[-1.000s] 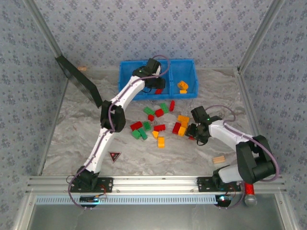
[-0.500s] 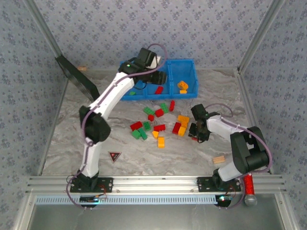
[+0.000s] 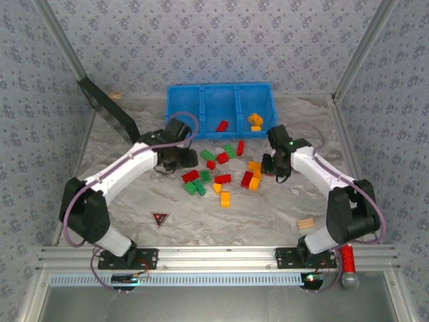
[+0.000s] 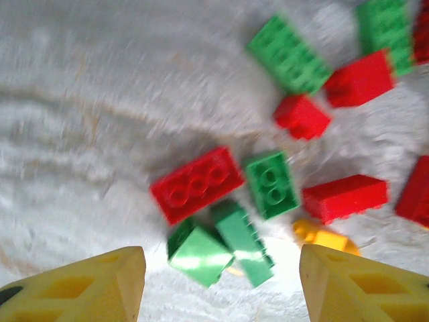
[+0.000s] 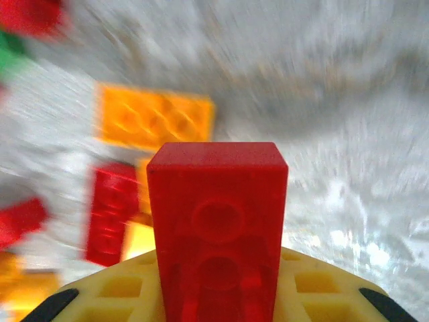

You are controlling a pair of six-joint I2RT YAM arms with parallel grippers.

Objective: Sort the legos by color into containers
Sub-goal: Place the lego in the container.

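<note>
Red, green and orange legos (image 3: 221, 173) lie scattered mid-table in front of the blue bin (image 3: 175, 107). Its middle compartment holds a red brick (image 3: 222, 125) and its right one holds orange bricks (image 3: 255, 121). My left gripper (image 3: 179, 159) hovers open at the pile's left edge. In the left wrist view my left gripper (image 4: 221, 295) hangs above two green bricks (image 4: 198, 253), with a long red brick (image 4: 196, 184) just beyond. My right gripper (image 3: 273, 169) is at the pile's right side. There my right gripper (image 5: 218, 282) is shut on a red brick (image 5: 218, 221) standing upright.
A black flat panel (image 3: 110, 113) leans at the back left. A tan wooden block (image 3: 305, 223) lies near the right arm's base. A red-black triangle sticker (image 3: 159, 218) sits front left. Metal frame posts border the table.
My left arm has pulled back out of the bin and come to the pile's left edge. My right gripper has risen a little at the pile's right side, carrying the red brick.
</note>
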